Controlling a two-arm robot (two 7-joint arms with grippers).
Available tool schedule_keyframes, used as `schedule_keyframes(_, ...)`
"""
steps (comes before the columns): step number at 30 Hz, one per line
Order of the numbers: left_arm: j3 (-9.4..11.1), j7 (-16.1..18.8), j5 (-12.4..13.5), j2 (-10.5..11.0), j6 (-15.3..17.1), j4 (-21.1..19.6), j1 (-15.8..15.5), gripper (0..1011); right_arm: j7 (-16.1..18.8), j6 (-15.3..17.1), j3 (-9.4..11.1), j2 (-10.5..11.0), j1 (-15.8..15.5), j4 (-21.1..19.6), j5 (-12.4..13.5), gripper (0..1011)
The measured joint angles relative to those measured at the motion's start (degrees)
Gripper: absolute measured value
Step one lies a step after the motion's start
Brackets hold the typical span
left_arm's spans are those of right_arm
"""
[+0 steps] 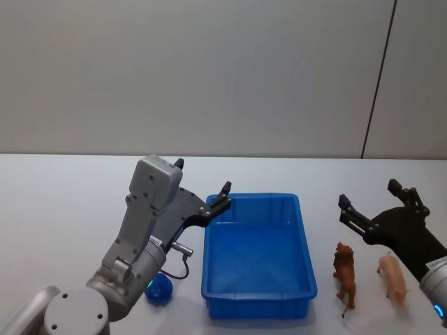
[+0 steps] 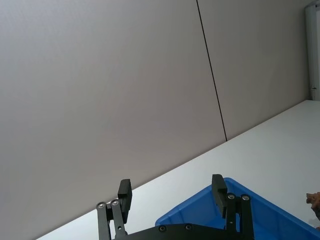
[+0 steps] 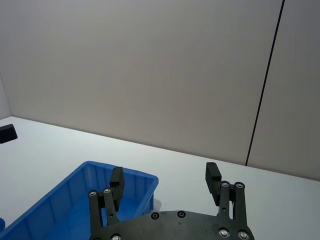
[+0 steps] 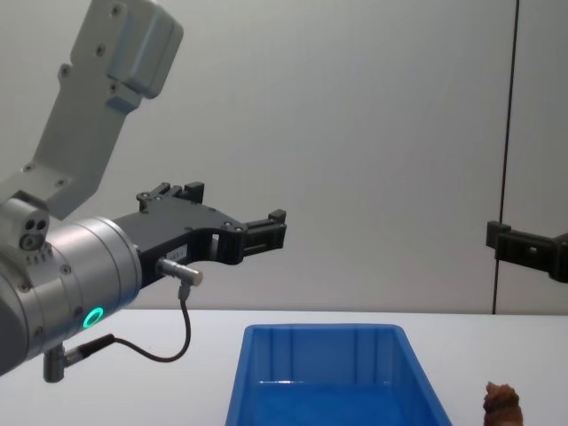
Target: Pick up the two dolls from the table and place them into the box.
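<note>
Flanking the box point(image 1: 258, 307) in head view, blue doll point(image 1: 159, 288), brown doll point(image 1: 345, 273)

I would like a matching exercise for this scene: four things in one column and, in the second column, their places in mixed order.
Things:
1. blue ball toy
2. brown animal toy
3. pink pig toy
4. box

Places:
a. just right of the box
b. in the middle, between the toys
c. left of the box
d. farthest right

Pairs: 1-c, 2-a, 3-d, 4-b.

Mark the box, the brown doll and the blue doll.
box point(image 1: 258, 307), head view, near front wall.
brown doll point(image 1: 344, 272), head view, middle of body.
blue doll point(image 1: 160, 290), head view, round fuzzy surface.
</note>
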Motion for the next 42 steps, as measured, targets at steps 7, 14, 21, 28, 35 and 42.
schedule_keyframes(7, 0.0, 0.0, 0.0, 0.0, 0.0, 0.0, 0.0, 1002, 0.8, 0.4, 0.3, 0.3, 0.3, 0.6, -0.4, 1001)
schedule_keyframes(14, 0.0, 0.0, 0.0, 0.0, 0.0, 0.0, 0.0, 1002, 2.3, 2.5, 0.8, 1.3, 0.7, 2.0, -1.4, 1001)
schedule_keyframes(21, 0.0, 0.0, 0.0, 0.0, 0.0, 0.0, 0.0, 1002, 3.8, 5.8, 1.5, 2.4, 0.8, 3.7, -2.2, 1001)
schedule_keyframes(28, 0.0, 0.0, 0.0, 0.0, 0.0, 0.0, 0.0, 1002, 4.5, 8.5, 2.1, 3.4, 0.7, 5.5, -2.5, 1001)
schedule_keyframes(35, 0.0, 0.0, 0.0, 0.0, 0.0, 0.0, 0.0, 1002, 5.0, 10.7, 2.4, 3.7, 0.8, 7.6, -2.9, 1001)
schedule_keyframes(42, 0.0, 0.0, 0.0, 0.0, 0.0, 0.0, 0.0, 1002, 5.4, 12.4, 2.4, 3.7, 1.3, 9.8, -3.3, 1001)
